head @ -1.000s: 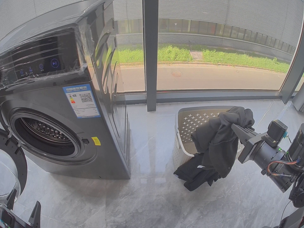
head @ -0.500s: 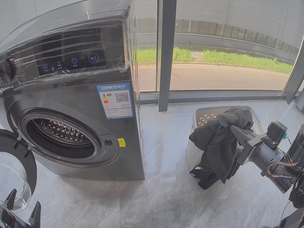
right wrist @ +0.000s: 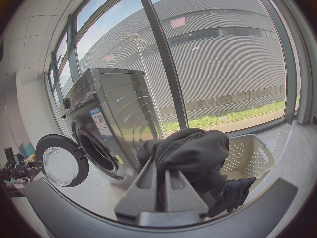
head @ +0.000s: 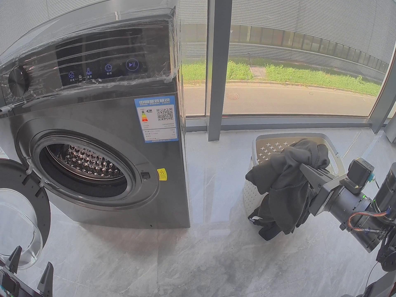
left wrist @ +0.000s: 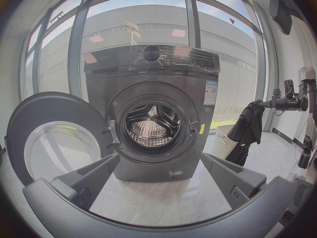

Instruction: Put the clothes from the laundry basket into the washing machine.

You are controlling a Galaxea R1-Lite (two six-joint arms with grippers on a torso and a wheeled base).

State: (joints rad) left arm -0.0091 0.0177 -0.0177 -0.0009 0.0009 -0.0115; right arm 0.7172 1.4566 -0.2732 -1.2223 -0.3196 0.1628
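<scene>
Head view showed the right claw [head: 307, 170] clamped shut on a dark garment [head: 288, 186]. It hung lifted over the white laundry basket [head: 268, 143], its lower end drooping down the basket's outer wall toward the floor [head: 206, 260]. To the robot's left, well apart, stood the washing machine [head: 103, 116], its round door [head: 22, 211] swung open and the drum [head: 88, 166] exposed. Low before that door sat the left claw [head: 29, 267], fingers spread, gripping nothing.

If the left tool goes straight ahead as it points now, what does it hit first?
Probably the washing machine: the left tool faces its front around the open drum mouth. The floor between looks free; depth is unclear.
</scene>
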